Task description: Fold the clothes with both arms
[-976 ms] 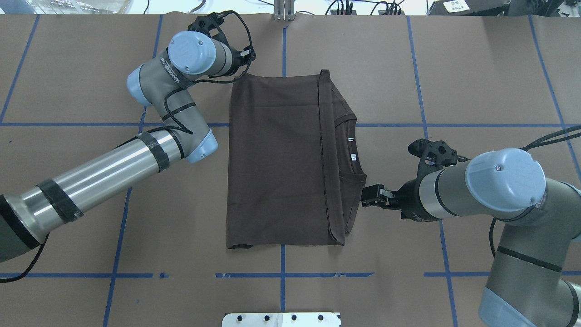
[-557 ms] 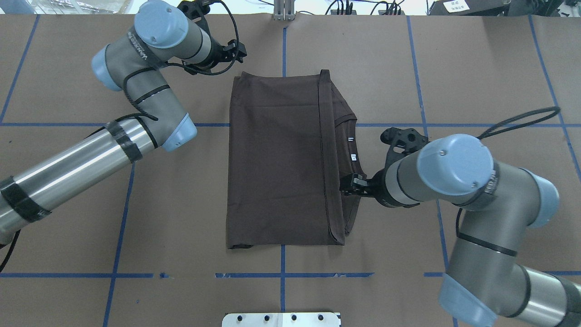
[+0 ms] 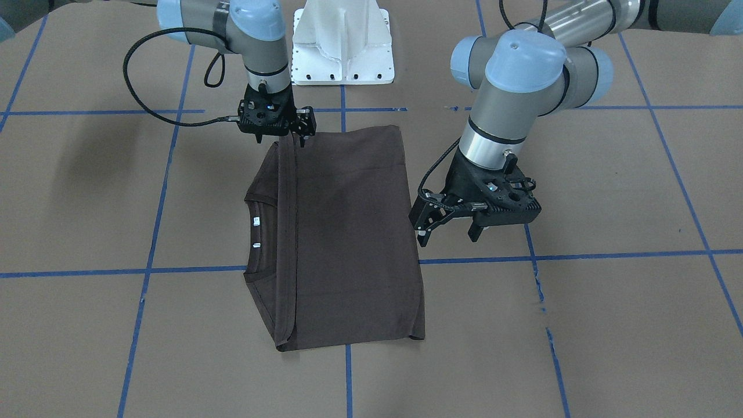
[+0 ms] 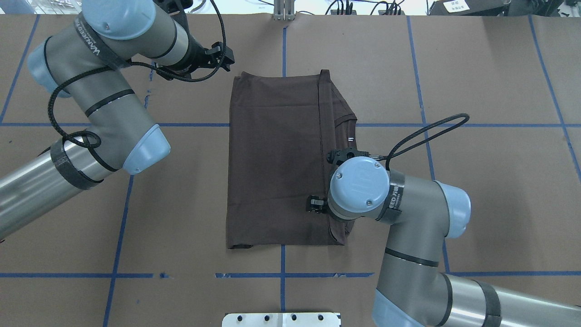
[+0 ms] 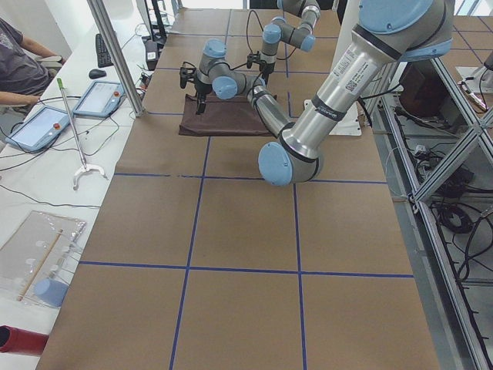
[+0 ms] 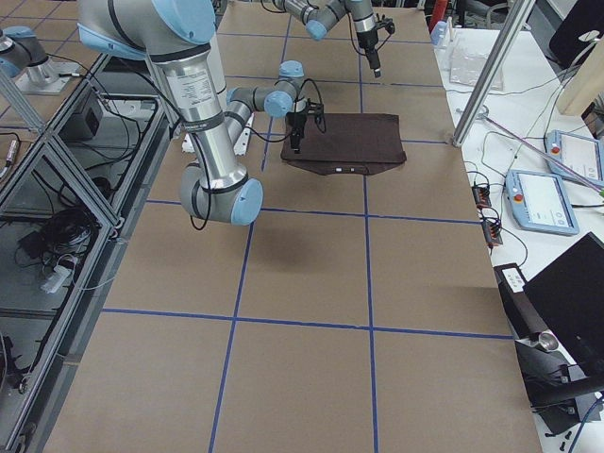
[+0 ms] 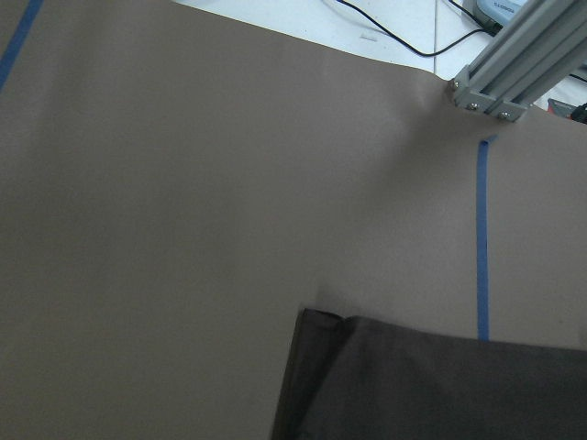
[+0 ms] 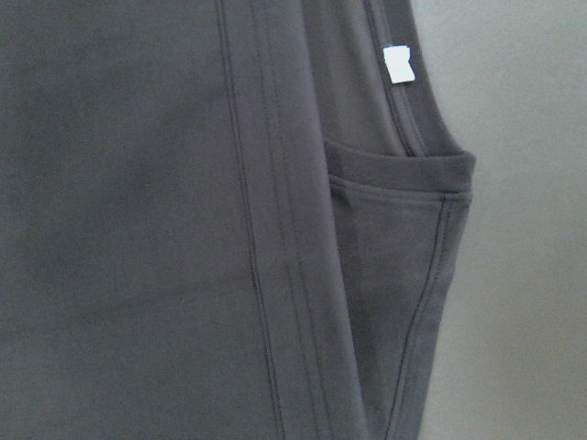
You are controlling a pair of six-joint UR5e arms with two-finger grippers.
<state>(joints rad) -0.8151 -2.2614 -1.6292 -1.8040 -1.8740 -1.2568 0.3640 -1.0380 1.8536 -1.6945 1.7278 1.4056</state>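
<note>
The dark brown T-shirt (image 4: pixel 277 159) lies flat on the table, folded into a rectangle, and also shows in the front view (image 3: pixel 348 232). Its collar and white neck tags (image 4: pixel 351 139) show along its right edge. My right gripper (image 4: pixel 313 204) hangs above the folded edge near the shirt's near right part. It looks open and empty (image 3: pixel 297 138). The right wrist view shows the fold seam, the collar (image 8: pixel 404 170) and a tag (image 8: pixel 397 64). My left gripper (image 4: pixel 223 53) is open and empty, raised off the shirt's far left corner (image 7: pixel 316 321); it also shows in the front view (image 3: pixel 447 232).
The table is covered in brown paper with blue tape grid lines (image 4: pixel 281 274). The white pedestal base (image 3: pixel 342 40) stands at the near edge. An aluminium post (image 4: pixel 283 9) stands at the far edge. A person (image 5: pixel 19 62) and tablets (image 5: pixel 35 127) are beyond the far side.
My right arm has swung left, from beside the shirt's right edge to above its folded edge. My left gripper has drawn back left, away from the far left corner.
</note>
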